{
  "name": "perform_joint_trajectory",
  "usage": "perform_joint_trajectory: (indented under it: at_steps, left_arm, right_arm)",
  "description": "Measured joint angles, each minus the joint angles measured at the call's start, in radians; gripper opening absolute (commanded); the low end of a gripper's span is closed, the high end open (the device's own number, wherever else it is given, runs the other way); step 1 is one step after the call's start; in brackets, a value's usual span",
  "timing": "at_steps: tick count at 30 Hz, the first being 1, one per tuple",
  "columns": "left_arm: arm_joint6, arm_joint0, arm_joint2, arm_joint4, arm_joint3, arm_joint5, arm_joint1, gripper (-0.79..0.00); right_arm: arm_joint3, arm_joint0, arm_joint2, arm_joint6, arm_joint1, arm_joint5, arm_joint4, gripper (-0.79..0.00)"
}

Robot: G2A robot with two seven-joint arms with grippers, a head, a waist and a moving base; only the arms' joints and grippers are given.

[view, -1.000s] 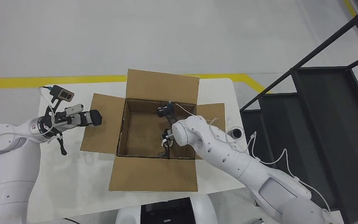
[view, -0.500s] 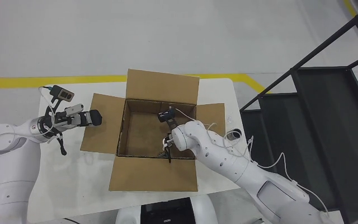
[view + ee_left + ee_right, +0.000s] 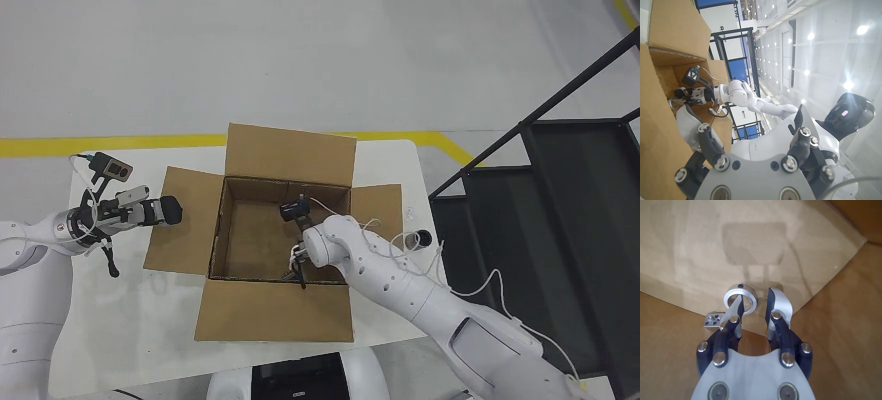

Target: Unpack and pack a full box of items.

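Observation:
An open cardboard box [image 3: 290,155] stands mid-table. My right gripper [image 3: 296,268] is down inside it, at the near right corner. In the right wrist view that gripper [image 3: 755,295] is open; one fingertip pokes through a silver metal ring [image 3: 751,296] and the other finger stands apart from the ring's outside. A small metal plate with holes [image 3: 712,320] lies on the box bottom beside the ring. My left gripper [image 3: 165,210] hangs open and empty over the box's left flap. The left wrist view shows the ring [image 3: 673,104] at the right gripper's tips.
Box flaps [image 3: 275,310] lie folded out on all sides over the white table [image 3: 130,320]. Inner box walls [image 3: 838,323] stand close around my right gripper. A dark stair frame [image 3: 560,190] stands to the table's right.
My right arm has shifted a little downward, its wrist sinking deeper into the corner. The left arm has stayed still.

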Motion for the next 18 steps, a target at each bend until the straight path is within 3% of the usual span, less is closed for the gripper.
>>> perform_joint_trajectory:
  at_steps: [4, 11, 18]
  left_arm:
    - [0.000, 0.000, 0.000, 0.000, 0.000, 0.000, 0.000, 0.000]
    - [0.000, 0.000, 0.000, 0.000, 0.000, 0.000, 0.000, 0.000]
    - [0.000, 0.000, 0.000, 0.000, 0.000, 0.000, 0.000, 0.000]
  right_arm:
    - [0.013, 0.003, -0.001, -0.003, -0.009, -0.007, 0.006, -0.785]
    - [0.000, 0.006, 0.018, 0.002, -0.014, -0.017, 0.008, -0.785]
    - [-0.138, -0.025, 0.114, 0.039, 0.012, -0.059, 0.028, -0.785]
